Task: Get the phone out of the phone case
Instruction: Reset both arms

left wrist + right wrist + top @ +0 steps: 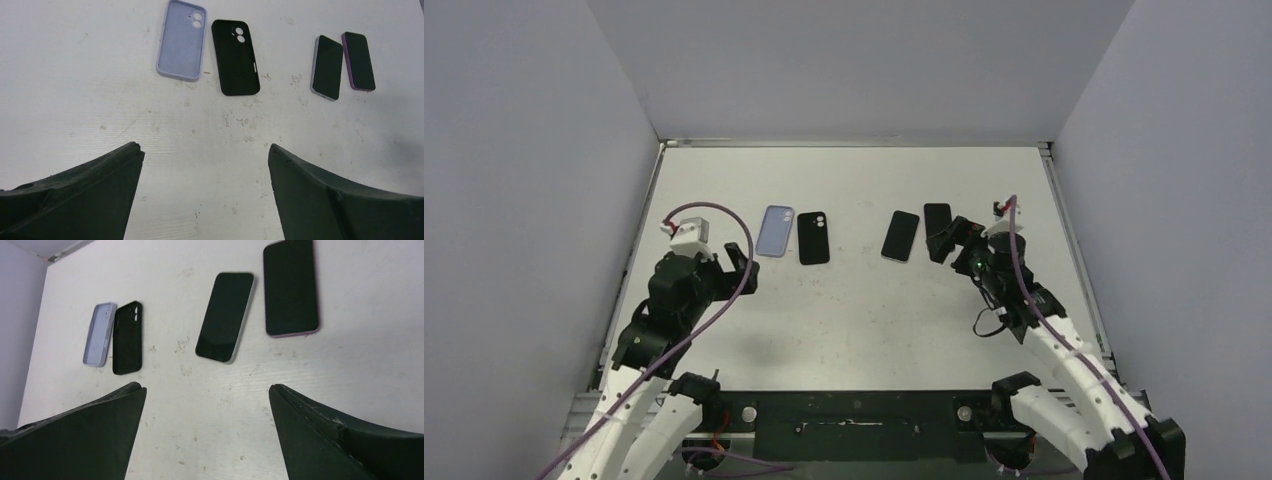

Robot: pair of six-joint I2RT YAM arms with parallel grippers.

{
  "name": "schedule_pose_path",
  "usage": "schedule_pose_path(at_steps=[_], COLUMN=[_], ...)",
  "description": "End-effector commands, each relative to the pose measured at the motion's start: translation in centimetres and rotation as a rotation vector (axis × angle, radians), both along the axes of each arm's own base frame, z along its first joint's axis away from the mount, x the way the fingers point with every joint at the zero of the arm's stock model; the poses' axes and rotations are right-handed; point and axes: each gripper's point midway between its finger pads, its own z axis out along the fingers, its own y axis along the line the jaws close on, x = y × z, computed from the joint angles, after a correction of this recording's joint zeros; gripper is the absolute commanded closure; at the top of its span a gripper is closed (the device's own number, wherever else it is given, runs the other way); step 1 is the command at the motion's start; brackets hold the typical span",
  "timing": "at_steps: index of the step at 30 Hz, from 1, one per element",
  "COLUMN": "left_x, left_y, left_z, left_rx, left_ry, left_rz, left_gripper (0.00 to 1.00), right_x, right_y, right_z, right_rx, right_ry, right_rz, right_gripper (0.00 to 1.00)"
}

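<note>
Two matte cases (lilac case (181, 40), black case (235, 56)) lie left of two glossy slabs, silver-edged phone (327, 67) and purple-edged phone (358, 61); left gripper (205, 152) and right gripper (207, 389) gape empty.

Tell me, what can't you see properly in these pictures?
- Top view: the right gripper hangs over the purple phone and hides part of its near end.
- Right wrist view: the purple phone has its far end cut off by the picture's top edge.
- All views: the silver-edged phone and the purple phone lie screen up, so their backs are hidden.
</note>
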Motion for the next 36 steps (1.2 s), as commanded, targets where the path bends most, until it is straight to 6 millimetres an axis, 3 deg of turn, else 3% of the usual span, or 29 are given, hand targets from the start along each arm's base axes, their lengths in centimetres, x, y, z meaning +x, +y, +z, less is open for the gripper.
schedule_pose_path(at_steps=[1,2,7,11,16,20,26,36], left_x=[-1.1,-1.5,-3.7,-5.1,-6.1,-6.8,-6.6,-6.6], left_y=[2.7,3.2,6.2,7.8,8.7,10.2,9.7,9.9], left_z=[3.9,4.4,6.5,6.9,5.9,5.9,5.8,5.4], left_rx=[0.035,0.04,0.048,0.033,-0.025,-0.041,-0.043,-0.044], left_ry=[-0.166,-0.198,-0.329,-0.4,-0.43,-0.437,-0.427,-0.418], left_rz=[0.093,0.106,0.217,0.283,0.345,0.429,0.404,0.424], left_gripper=[0.05,0.04,0.03,0.03,0.03,0.03,0.03,0.03], right_x=[-3.2,-4.2,-8.2,-10.6,-12.0,-12.1,-11.8,-11.6], right_y=[-5.8,-6.8,-11.3,-13.8,-15.1,-15.1,-13.5,-12.6], right_z=[4.1,6.0,10.7,12.2,13.1,13.1,13.5,13.7], right_rx=[-0.278,-0.3,-0.432,-0.481,-0.451,-0.446,-0.445,-0.439], right_ry=[-0.12,-0.18,-0.353,-0.444,-0.517,-0.507,-0.541,-0.556], right_rz=[-0.077,-0.1,-0.212,-0.302,-0.378,-0.379,-0.28,-0.231], right_gripper=[0.0,0.0,0.0,0.0,0.0,0.0,0.0,0.0])
